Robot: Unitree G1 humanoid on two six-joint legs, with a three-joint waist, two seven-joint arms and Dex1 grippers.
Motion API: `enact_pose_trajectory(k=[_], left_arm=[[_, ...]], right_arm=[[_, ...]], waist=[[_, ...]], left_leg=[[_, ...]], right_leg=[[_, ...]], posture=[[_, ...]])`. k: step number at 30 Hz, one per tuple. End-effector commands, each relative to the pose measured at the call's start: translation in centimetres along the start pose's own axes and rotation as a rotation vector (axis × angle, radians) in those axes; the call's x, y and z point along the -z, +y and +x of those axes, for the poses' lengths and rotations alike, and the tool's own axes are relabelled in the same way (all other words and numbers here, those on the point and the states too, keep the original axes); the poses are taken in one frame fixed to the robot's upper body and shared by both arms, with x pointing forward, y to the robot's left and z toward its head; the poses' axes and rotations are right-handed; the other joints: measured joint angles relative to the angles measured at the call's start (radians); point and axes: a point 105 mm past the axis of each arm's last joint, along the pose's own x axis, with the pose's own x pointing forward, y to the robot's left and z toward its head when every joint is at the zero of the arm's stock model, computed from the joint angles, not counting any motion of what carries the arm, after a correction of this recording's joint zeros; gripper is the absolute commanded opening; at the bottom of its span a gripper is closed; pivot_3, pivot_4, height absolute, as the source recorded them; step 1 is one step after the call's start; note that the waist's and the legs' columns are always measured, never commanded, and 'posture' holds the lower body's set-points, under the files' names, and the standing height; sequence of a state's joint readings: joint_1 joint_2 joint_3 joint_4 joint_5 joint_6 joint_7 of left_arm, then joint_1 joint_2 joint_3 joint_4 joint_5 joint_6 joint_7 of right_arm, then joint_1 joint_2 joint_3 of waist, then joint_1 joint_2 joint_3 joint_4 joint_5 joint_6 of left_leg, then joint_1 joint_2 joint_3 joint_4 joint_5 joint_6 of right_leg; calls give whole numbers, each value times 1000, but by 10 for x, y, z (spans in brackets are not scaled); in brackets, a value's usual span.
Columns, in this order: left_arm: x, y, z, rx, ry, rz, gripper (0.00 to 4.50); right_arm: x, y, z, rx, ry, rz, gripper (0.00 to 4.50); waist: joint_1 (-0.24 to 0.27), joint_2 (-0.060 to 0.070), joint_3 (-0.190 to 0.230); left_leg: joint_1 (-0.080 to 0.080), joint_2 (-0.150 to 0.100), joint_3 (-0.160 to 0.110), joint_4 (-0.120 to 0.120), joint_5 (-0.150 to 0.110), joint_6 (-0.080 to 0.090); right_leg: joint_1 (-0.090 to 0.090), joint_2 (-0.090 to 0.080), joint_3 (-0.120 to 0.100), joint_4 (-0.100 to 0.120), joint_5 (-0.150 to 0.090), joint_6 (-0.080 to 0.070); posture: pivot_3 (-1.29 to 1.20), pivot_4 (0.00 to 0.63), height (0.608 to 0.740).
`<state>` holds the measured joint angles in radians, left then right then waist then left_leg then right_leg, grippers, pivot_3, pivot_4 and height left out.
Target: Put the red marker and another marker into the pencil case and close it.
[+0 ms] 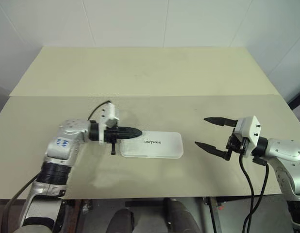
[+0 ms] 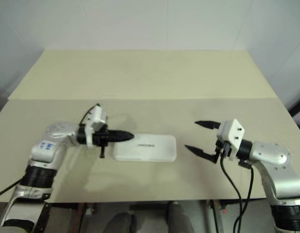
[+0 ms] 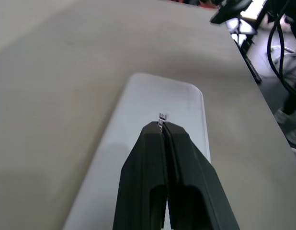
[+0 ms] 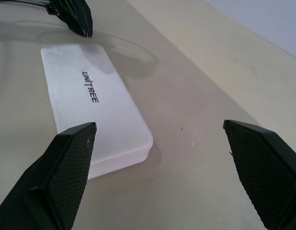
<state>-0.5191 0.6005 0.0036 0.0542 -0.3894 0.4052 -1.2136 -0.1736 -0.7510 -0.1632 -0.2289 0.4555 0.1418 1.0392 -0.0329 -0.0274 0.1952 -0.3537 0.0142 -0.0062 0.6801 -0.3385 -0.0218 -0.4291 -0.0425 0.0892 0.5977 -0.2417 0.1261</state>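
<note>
The white pencil case (image 1: 157, 145) lies shut and flat on the table in front of me, its dark logo facing up. My left gripper (image 1: 138, 132) is shut with nothing in it. It points to the right, level, with its tips just over the case's left end (image 3: 153, 103). The tips do not touch the lid. My right gripper (image 1: 200, 131) stands wide open, a little to the right of the case and pointing toward it; the case (image 4: 90, 110) lies ahead of its fingers. The red marker and the other marker are out of view.
The beige table (image 1: 140, 73) stretches back to a white tiled wall, with a seam running across its middle. Its front edge (image 1: 140, 198) lies close below the case. Black cables (image 1: 247, 194) hang from my right wrist.
</note>
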Motion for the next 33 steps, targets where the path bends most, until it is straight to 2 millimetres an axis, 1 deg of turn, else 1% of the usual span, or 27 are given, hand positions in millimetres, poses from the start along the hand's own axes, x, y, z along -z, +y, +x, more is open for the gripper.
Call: enact_pose_trajectory(k=[1, 4, 7, 11, 14, 18, 19, 20, 23, 25, 28, 33], left_arm=[[-11, 3, -20, -74, -40, 64, 36], [-12, 3, -34, -117, -49, 84, 36], [-16, 6, -51, -196, -77, 97, 660], [-21, 7, -52, -221, -85, 132, 1923], [-26, 12, -53, -247, -105, 154, 3030], [-30, 11, -48, -235, -126, 141, 4360], [-30, 10, -47, -234, -129, 148, 4472], [-32, 10, -43, -232, -132, 154, 4472], [-34, 9, -40, -208, -141, 134, 4472], [-36, 12, -39, -221, -142, 149, 4472], [-37, 10, -36, -204, -139, 151, 4472], [-34, 10, -39, -208, -117, 160, 4472]], right_arm=[[-10, -9, -5, 0, -29, -17, 4500], [-12, -13, -5, -2, -36, -16, 4500], [-17, -26, -9, 5, -40, -29, 4500], [-23, -37, -18, -11, -24, -48, 4500], [-24, -38, -21, -22, -10, -54, 4500], [-25, -36, -23, -26, -3, -53, 4500], [-25, -35, -23, -26, 1, -54, 4500], [-24, -37, -26, -24, 5, -52, 4500], [-25, -40, -30, -16, 19, -58, 4500], [-24, -41, -33, -17, 34, -63, 4500], [-22, -42, -38, -15, 48, -64, 4500], [-21, -44, -41, 0, 48, -60, 4500]], waist=[[2, 0, 0], [5, 0, 0], [4, 0, 0], [6, 0, 0], [5, 0, 0], [4, 0, 0], [3, 0, 0], [3, 0, 0], [3, 0, 0], [4, 0, 0], [4, 0, 0], [4, 0, 0]], left_leg=[[0, 0, 0, 0, 0, 0], [0, -1, 0, 0, 0, 0], [-1, -1, 0, 0, 0, 0], [-1, -1, -1, 0, 0, 0], [-1, 0, -1, -1, 0, 0], [-1, 0, 0, -2, 0, 0], [-1, 0, 0, -2, 0, 0], [-1, 0, 0, -2, 0, 0], [-1, 0, 0, -2, 0, 0], [-1, 0, 0, -1, 0, 0], [-1, 0, 0, -1, 0, 0], [-1, -1, 0, -2, 0, 0]], right_leg=[[0, 0, 0, 0, 0, 0], [0, -1, 0, 0, 0, 0], [0, -2, -1, -2, 0, 0], [0, -2, -1, -2, 0, 0], [0, -2, -1, -3, 0, 0], [0, -2, -1, -3, 0, 0], [0, -2, -1, -3, 0, 0], [0, -2, -1, -3, 0, 0], [0, -2, -1, -3, 0, 0], [0, -2, -1, -2, 0, 0], [0, -2, -1, -3, 0, 0], [0, -2, -1, -3, 0, 0]], posture=[[0, 150, 740], [0, 150, 740], [0, 150, 740], [0, 150, 740], [0, 150, 740], [0, 150, 740], [0, 150, 740], [0, 150, 740], [0, 150, 740], [0, 150, 740], [0, 150, 740], [0, 150, 740]])
